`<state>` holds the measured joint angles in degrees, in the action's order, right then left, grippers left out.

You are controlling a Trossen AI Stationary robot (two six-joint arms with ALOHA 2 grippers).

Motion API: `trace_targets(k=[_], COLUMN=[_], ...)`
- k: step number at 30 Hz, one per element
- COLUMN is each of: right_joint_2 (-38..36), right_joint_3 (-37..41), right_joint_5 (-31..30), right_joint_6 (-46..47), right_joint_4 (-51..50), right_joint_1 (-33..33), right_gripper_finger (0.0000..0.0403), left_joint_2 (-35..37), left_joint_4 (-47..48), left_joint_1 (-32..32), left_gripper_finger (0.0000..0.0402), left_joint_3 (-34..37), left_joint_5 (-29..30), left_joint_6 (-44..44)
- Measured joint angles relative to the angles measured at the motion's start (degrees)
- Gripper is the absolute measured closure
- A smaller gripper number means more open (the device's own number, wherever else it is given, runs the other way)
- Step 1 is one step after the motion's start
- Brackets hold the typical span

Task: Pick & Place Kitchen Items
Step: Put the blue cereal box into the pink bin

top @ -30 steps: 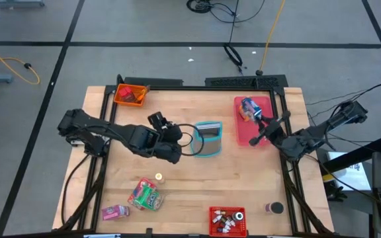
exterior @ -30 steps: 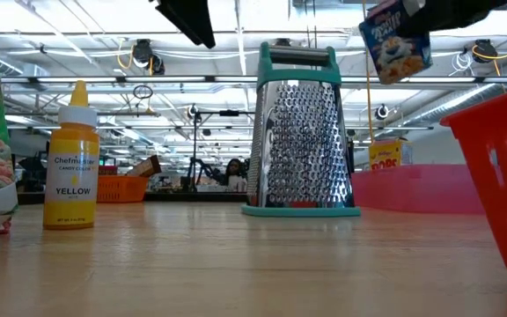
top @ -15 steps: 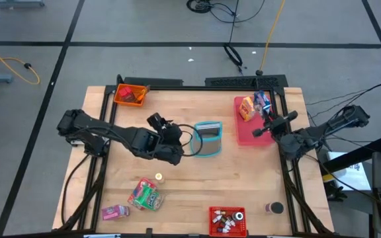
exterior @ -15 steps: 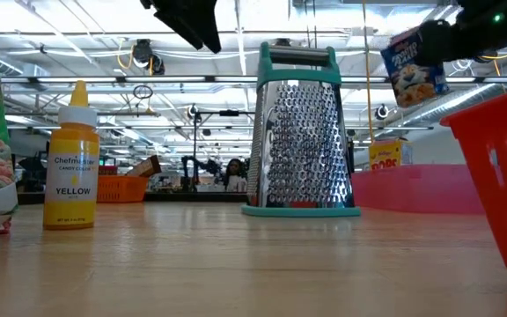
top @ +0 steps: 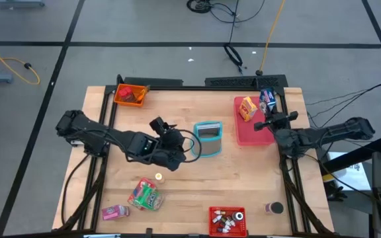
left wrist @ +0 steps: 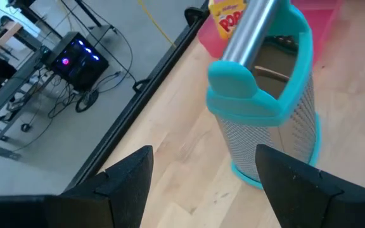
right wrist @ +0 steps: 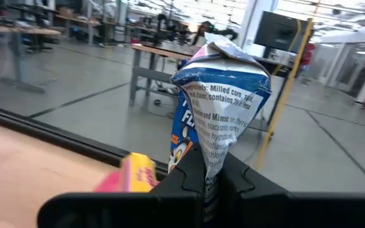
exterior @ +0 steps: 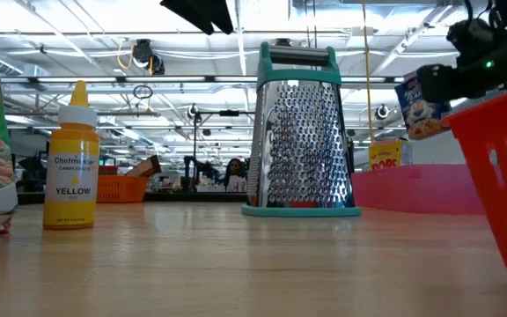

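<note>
Above the pink tray's (top: 247, 134) far right corner, blue cereal packet (top: 266, 98) is held pinched upright in right end effector (top: 270, 119); tray lies directly below-inboard. Left end effector (top: 175, 137) idles spread beside grater (top: 208, 137).

A robotics lab hall: beyond the wooden table (top: 197, 172) lie grey floor, cables, workbenches and ceiling strip lights.

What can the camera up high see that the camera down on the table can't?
Only the high view shows the left gripper open beside the grater, the orange bin's contents, the pink packet and the small dark jar. Only the low view shows the yellow bottle's label and the room behind. Both show the grater, the pink tray, the red bin and the right gripper shut on the blue cereal packet.
</note>
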<state>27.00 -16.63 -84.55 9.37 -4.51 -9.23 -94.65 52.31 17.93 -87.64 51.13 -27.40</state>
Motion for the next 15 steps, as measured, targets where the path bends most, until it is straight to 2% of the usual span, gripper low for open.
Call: trace_targets(k=[5, 15], right_joint_2=[-0.02, 0.01], right_joint_3=[2.47, 6.73], right_joint_5=[1.2, 12.96], right_joint_6=[1.87, 7.64], right_joint_4=[0.0, 2.54], right_joint_1=[5.93, 17.2], right_gripper_finger=[0.0403, 0.0403], left_joint_2=[0.0, 0.0], left_joint_4=[0.05, -0.1], left_joint_1=[0.66, 0.97], left_gripper_finger=[0.0128, 0.0128], left_joint_3=[0.0, 0.0], left_joint_5=[-0.02, -0.02], left_joint_6=[-0.01, 0.09])
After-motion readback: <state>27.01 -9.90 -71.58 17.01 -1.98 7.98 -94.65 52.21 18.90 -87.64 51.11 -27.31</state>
